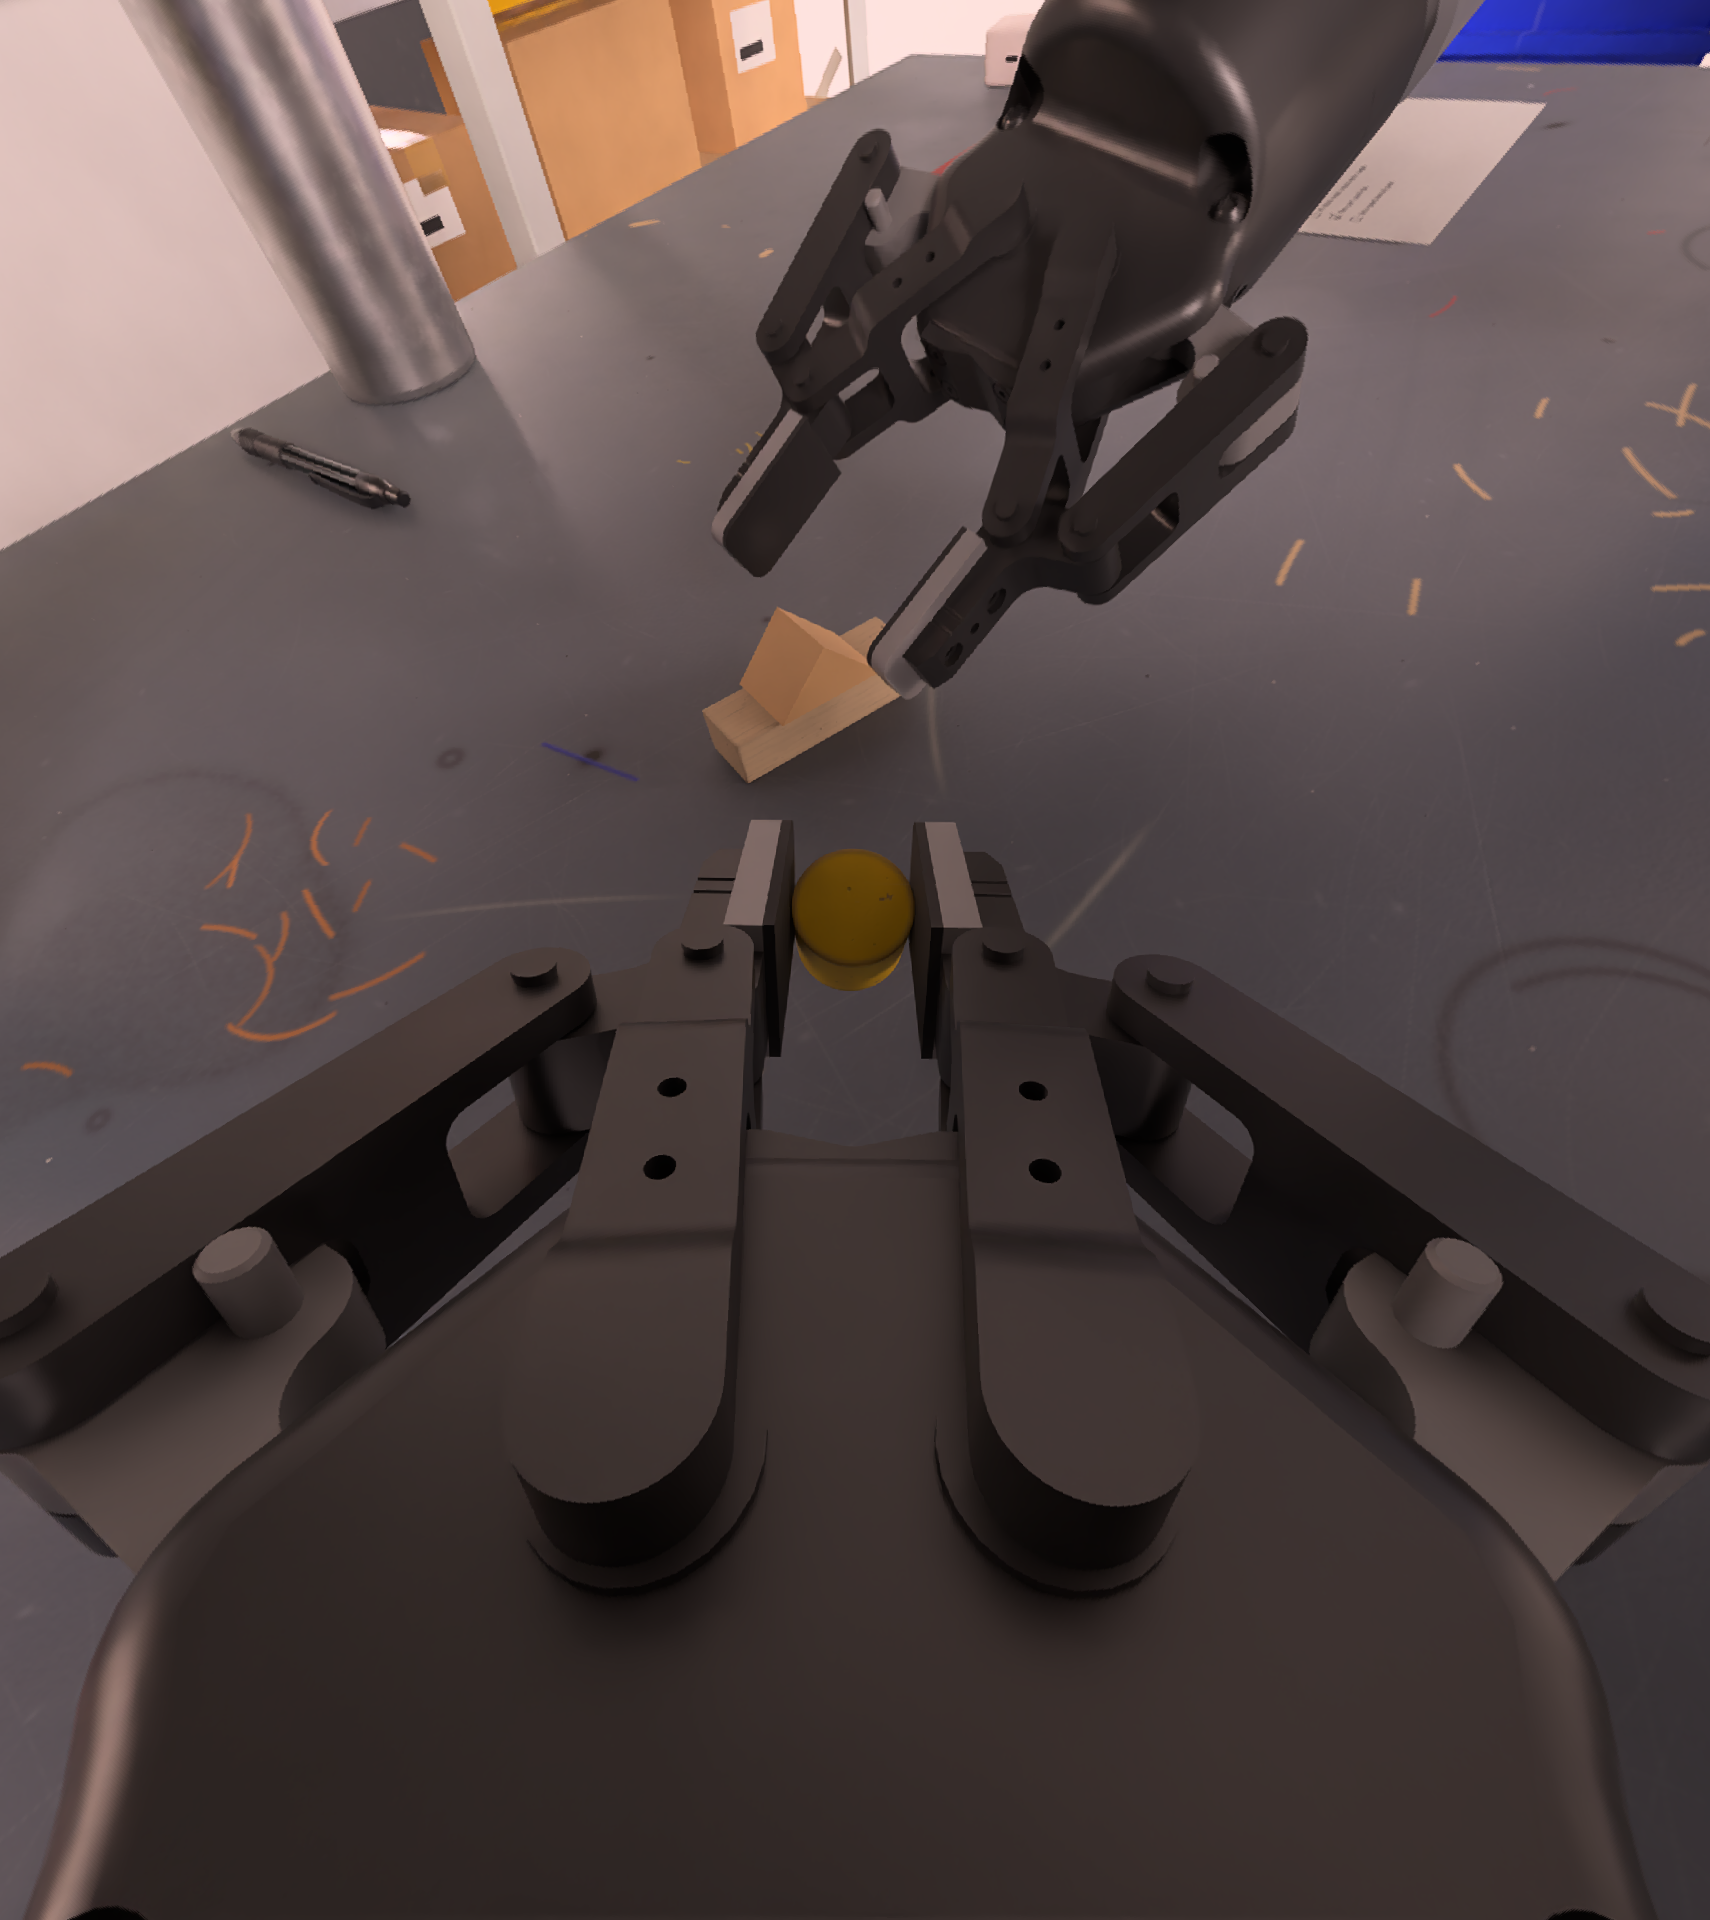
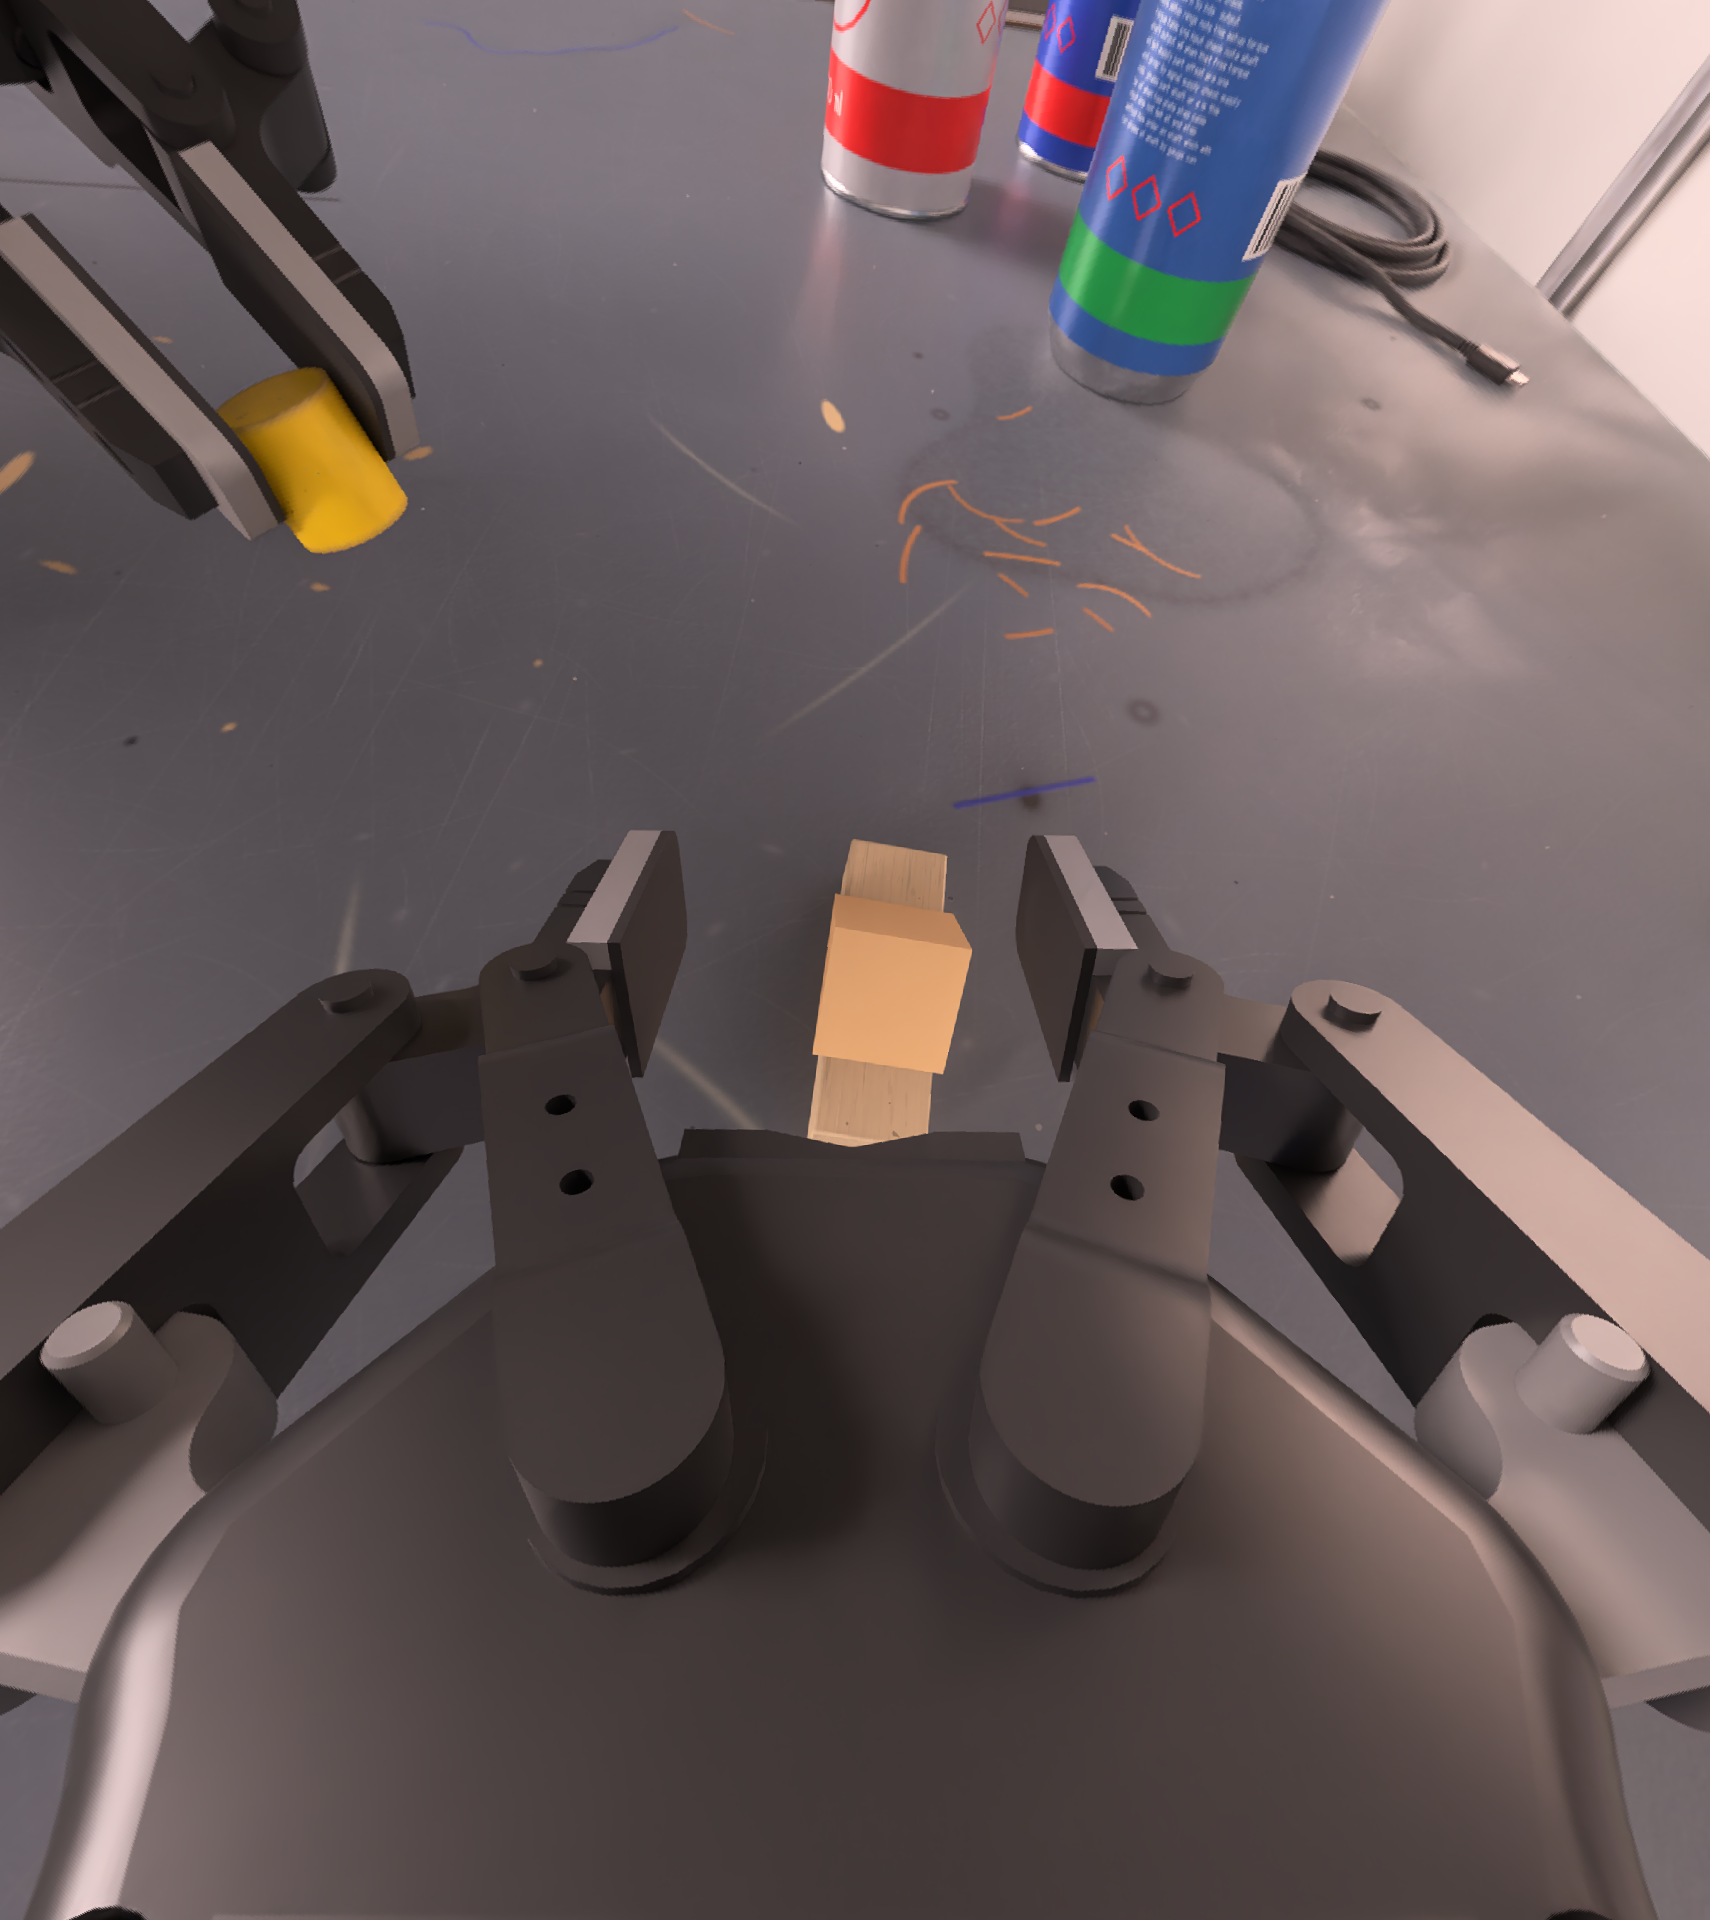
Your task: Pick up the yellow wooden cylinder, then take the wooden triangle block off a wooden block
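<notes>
Left gripper (image 1: 852, 914) is clamped on the yellow wooden cylinder (image 1: 851, 920), both finger pads pressed flat against its curved side. From the right wrist view, the same cylinder (image 2: 319, 462) sits at 10 o'clock, protruding from between the pads and clear of the grey table (image 2: 622, 644).

Right gripper (image 2: 851, 935) is spread wide and holds nothing. Its pads straddle the wooden triangle block (image 2: 892, 982), with a visible gap on each side. The triangle block rests on the wooden block (image 2: 872, 1101), a pale rectangular bar lying flat on the table.

From the left wrist view, the right gripper (image 1: 815, 613) is at 12 o'clock, above the triangle block (image 1: 799, 665) and the bar (image 1: 789, 727).

Three spray cans (image 2: 1173, 208) stand at 1 o'clock in the right wrist view, with a coiled black cable (image 2: 1370, 229) beside them. A black pen (image 1: 321, 468) lies at 10 o'clock in the left wrist view.
</notes>
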